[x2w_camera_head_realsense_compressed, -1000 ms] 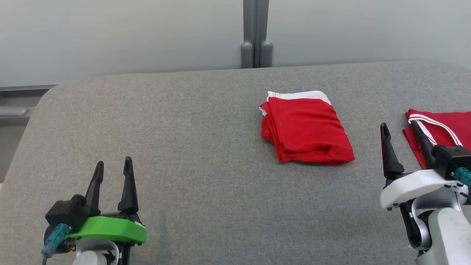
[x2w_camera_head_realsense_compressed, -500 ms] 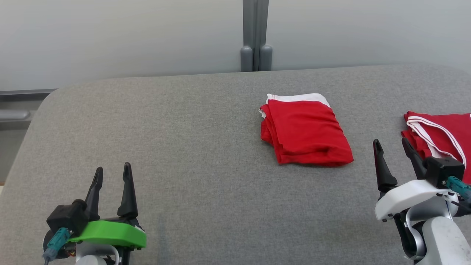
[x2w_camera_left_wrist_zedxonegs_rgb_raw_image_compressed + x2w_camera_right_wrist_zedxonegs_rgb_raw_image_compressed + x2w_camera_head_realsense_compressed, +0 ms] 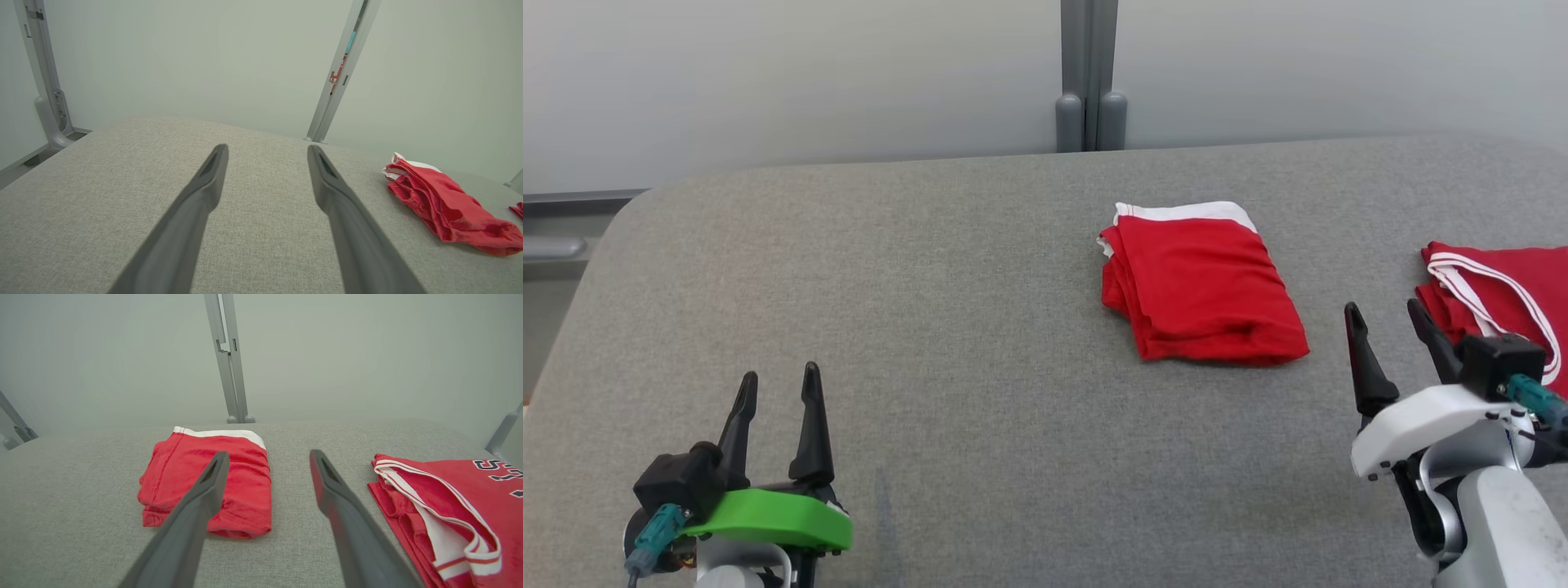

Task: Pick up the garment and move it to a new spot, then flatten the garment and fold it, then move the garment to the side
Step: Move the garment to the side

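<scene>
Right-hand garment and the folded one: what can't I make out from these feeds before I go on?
Striped red garment: head view's right edge cuts it off; right wrist view cuts its dark lettering, so unreadable.
Folded red garment: inner layers hidden by its own fold; in right wrist view a finger of the right end effector covers part of its near edge.
</scene>
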Available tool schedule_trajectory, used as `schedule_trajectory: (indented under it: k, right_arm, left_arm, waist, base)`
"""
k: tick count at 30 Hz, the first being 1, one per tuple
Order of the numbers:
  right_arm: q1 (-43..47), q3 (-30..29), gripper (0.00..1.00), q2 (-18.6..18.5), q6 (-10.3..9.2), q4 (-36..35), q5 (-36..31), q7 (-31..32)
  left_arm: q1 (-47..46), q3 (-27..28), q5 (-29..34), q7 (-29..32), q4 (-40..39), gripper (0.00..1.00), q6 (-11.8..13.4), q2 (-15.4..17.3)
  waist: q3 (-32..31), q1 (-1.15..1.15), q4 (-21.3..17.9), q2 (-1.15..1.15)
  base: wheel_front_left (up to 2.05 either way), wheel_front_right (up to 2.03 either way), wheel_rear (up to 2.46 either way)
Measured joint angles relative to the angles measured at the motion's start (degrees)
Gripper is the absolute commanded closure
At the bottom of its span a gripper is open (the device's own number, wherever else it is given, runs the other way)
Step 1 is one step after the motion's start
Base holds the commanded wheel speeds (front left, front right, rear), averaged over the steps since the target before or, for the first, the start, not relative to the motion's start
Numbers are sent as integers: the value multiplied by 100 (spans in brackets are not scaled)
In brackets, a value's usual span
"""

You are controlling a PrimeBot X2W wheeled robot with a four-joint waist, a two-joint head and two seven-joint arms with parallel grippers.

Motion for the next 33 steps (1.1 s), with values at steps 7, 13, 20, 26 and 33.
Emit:
schedule_trajectory:
  k: [7, 13, 20, 26, 33]
  right_arm:
    - [-965, -79, 0, -176, 0, 526, 435, 1216]
    - [-2070, -26, 0, -349, 1, 1394, 889, 2191]
    - [-2894, -194, 0, -535, 0, 2508, 829, 2448]
    - [-3291, -320, 0, -573, 0, 3257, 738, 2506]
    - [-3578, -232, 100, -569, -2, 3857, 659, 2675]
  left_arm:
    - [-189, -102, 15, 0, -203, 0, 0, -12]
    - [-491, -297, 26, 0, -359, 0, -1, -16]
    - [-753, -480, 27, 0, -434, 0, -1, -23]
    - [-811, -503, 26, 0, -439, 0, -1, -23]
    - [-820, -493, 26, 0, -416, 0, -1, -23]
  waist:
    - [324, 0, 62, 0]
    - [760, 0, 192, 0]
    - [1260, 0, 484, 0]
    - [1536, 0, 797, 0]
    - [1709, 0, 1002, 0]
  base:
    - [0, 0, 0]
    - [0, 0, 0]
    - [0, 0, 0]
    - [0, 0, 0]
    - [0, 0, 0]
